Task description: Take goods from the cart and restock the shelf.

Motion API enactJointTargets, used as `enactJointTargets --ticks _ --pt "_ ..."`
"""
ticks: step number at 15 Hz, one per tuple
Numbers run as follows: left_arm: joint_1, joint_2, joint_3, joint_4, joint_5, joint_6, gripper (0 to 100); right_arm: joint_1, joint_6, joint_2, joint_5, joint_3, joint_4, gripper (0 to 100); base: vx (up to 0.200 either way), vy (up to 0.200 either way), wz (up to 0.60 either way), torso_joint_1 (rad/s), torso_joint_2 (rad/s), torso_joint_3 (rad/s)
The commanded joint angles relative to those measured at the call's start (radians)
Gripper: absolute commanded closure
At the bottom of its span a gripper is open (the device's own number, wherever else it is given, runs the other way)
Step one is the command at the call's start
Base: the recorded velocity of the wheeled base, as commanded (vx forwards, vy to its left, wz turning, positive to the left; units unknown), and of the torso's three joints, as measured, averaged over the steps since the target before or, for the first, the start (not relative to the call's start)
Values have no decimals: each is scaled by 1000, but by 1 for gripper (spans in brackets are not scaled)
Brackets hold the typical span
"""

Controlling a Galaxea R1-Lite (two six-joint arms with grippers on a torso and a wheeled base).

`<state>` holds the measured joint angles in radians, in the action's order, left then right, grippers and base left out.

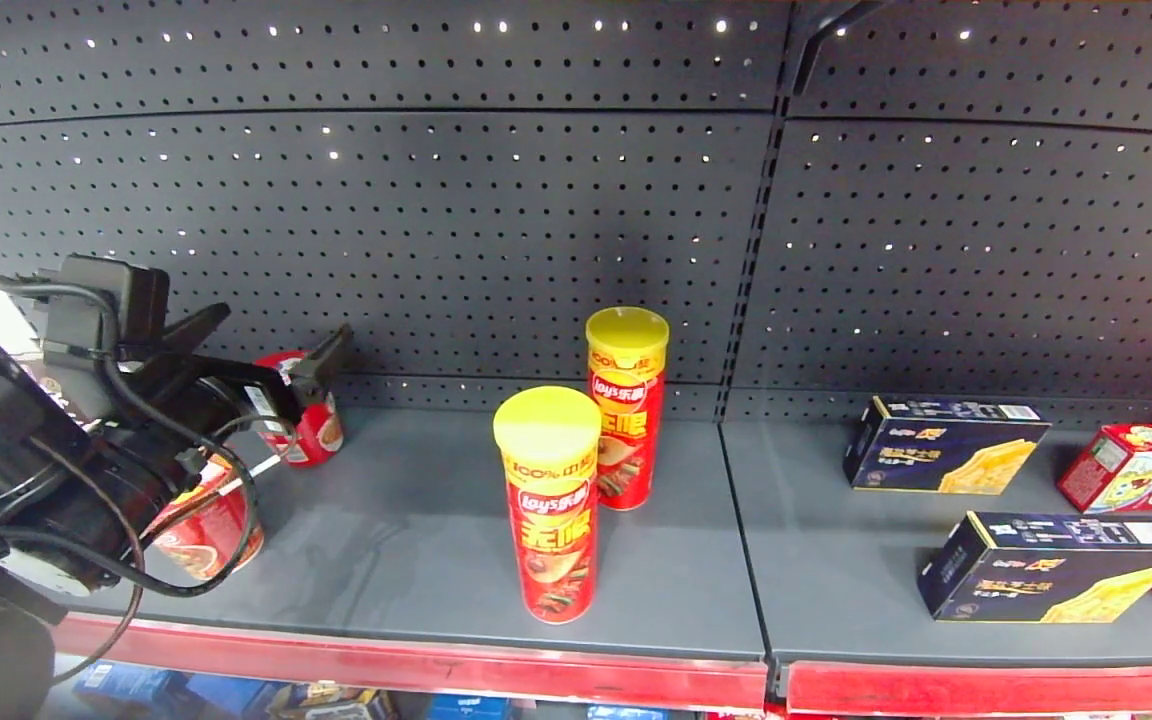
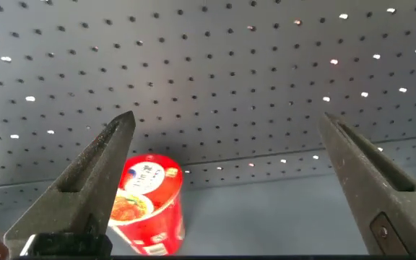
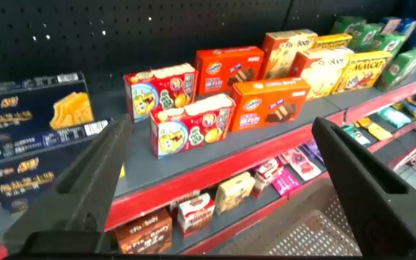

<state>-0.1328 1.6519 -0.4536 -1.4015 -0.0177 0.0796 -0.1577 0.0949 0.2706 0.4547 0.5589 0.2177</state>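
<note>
Left claw (image 1: 271, 345), jaws apart, hangs at the shelf's (image 1: 416, 560) left end, before the rear cup (image 1: 316, 428). I'd back it straight out, sparing the near cup (image 1: 208, 530), which the arm half hides.

Left wrist: the rear cup (image 2: 149, 209) stands upright beyond the spread claw, its base cut off.

Right wrist: the right claw (image 3: 215, 191) gapes empty above boxes (image 3: 193, 123). The mesh (image 3: 316, 231) below may be the cart.

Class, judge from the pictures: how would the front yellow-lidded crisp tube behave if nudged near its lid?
The front tube stands tall and narrow, so it would probably tip rather than slide. Once down, its round body would likely roll on the flat shelf.
</note>
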Motion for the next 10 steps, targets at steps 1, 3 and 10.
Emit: enactJointTargets --ticks 1,3,10 --pt "-76 11 23 4 1 2 0 -3 0 -60 1 -10 32 0 0 0 0 0 0 0" --pt "-154 22 44 2 5 2 0 -2 0 -94 2 -8 63 0 0 0 0 0 0 0" --pt "-219 -49 357 -4 13 57 0 4 2 -174 6 7 160 0 0 0 0 0 0 0"
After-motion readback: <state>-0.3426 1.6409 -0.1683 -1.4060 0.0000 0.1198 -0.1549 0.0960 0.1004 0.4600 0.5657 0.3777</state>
